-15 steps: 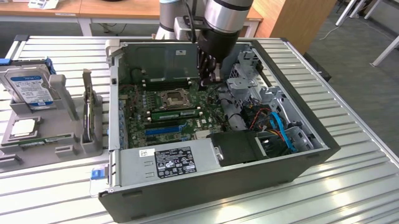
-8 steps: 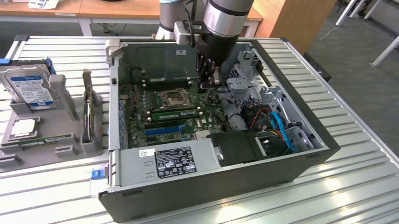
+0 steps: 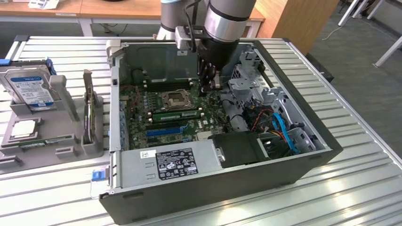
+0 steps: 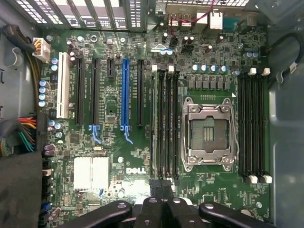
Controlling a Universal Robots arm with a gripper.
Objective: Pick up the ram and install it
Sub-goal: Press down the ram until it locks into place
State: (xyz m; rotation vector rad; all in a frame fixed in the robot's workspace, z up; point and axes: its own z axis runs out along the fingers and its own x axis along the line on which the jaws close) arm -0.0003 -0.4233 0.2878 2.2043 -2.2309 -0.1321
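A narrow green ram stick (image 3: 178,113) sits edge-up in a memory slot of the motherboard (image 3: 141,120), between the CPU socket and the blue slot, inside the open PC case (image 3: 314,155). The wrist view looks straight down on that stick's thin top edge (image 4: 154,123), in the slot bank beside the socket (image 4: 209,135). My gripper (image 3: 212,84) hangs above the board, past the far end of the socket. Its black fingers (image 4: 161,186) are shut together with nothing between them, and their tips point near one end of that slot bank.
On the exterior view's left, a grey fixture (image 3: 63,155) holds a hard drive (image 3: 28,89), a CPU chip (image 3: 22,128), an upright dark card (image 3: 90,108) and a thin green strip (image 3: 44,140). The power supply (image 3: 169,162), metal drive cage (image 3: 248,84) and cables (image 3: 276,127) crowd the case.
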